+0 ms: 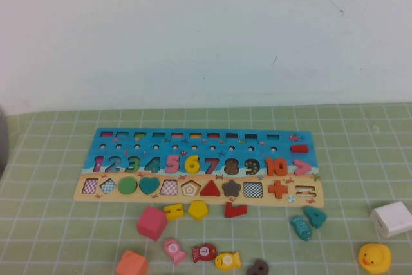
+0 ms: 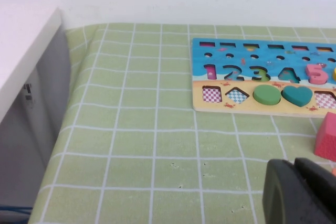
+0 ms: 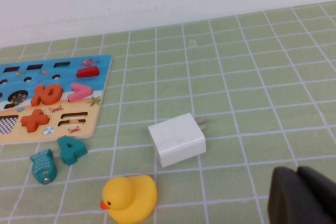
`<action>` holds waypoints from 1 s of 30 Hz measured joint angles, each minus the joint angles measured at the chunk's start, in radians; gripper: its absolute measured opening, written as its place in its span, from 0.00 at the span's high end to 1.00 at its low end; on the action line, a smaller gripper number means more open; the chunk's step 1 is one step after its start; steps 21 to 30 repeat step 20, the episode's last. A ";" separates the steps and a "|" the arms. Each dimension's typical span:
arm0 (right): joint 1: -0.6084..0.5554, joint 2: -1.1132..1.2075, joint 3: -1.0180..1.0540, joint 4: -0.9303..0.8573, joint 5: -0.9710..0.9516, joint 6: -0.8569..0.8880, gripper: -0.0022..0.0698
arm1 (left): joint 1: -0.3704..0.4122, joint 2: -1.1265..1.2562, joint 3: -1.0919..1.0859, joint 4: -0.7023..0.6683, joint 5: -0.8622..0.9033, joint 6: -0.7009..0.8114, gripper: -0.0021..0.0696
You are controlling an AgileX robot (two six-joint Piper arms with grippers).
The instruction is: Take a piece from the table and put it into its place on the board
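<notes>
Yellow 6 (image 1: pixel 192 164) sitting in its slot on the board (image 1: pixel 193 148), between the pink 5 (image 1: pixel 172 163) and the 7 (image 1: pixel 210 165). Small, thick, hard wood. Likely light and a bit smooth. Best pinched across the round bottom part.

Left tool (image 2: pixel 296 192) well above the counter (image 1: pixel 64 159) near the board's left end, closed, empty. Right tool (image 3: pixel 299 195) near the white plug (image 3: pixel 177 139), closed, empty too.

Cut off by the frame edge below the board (image 1: pixel 199 165): orange block (image 1: pixel 132 264), brown piece (image 1: pixel 258 268). Both pincers mostly out of frame.

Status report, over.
Left gripper shut, off board's left end. Right gripper shut, near white charger. 6 sits in its slot. Nothing on it.
</notes>
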 joint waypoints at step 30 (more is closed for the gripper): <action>0.000 0.000 0.000 0.000 0.000 0.000 0.97 | -0.004 0.000 -0.002 -0.012 0.003 0.000 0.97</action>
